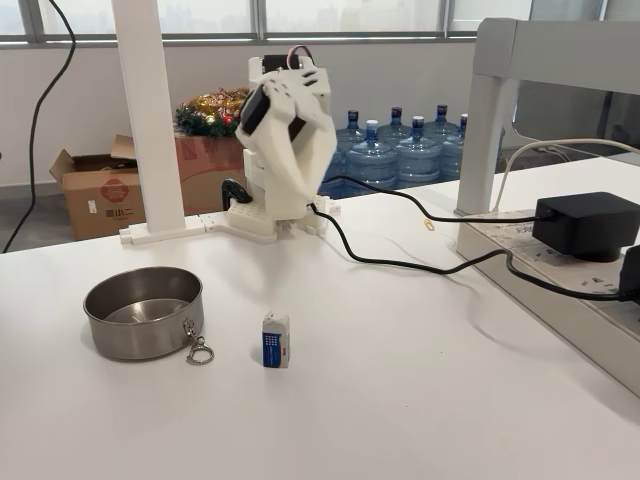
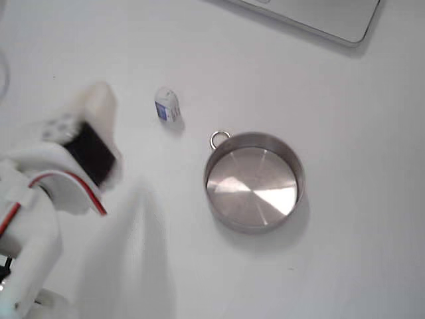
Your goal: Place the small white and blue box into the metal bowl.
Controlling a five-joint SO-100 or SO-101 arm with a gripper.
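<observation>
The small white and blue box (image 1: 276, 340) (image 2: 167, 106) stands on the white table, a little way from the metal bowl (image 1: 140, 338) (image 2: 298, 174). In both fixed views the bowl has nothing in it, and a ring clip (image 1: 199, 352) (image 2: 219, 138) hangs from its rim on the side facing the box. The white arm (image 1: 285, 130) is folded up at the back of the table, blurred by motion. From above, its blurred gripper (image 2: 99, 101) hangs to the left of the box, well apart from it. Its jaws are shut.
A black cable (image 1: 400, 262) runs from the arm's base to a black adapter (image 1: 585, 222) on a power strip at the right. A white post (image 1: 150, 120) stands behind the bowl. Water bottles (image 1: 395, 150) and a cardboard box (image 1: 100, 190) sit beyond the table.
</observation>
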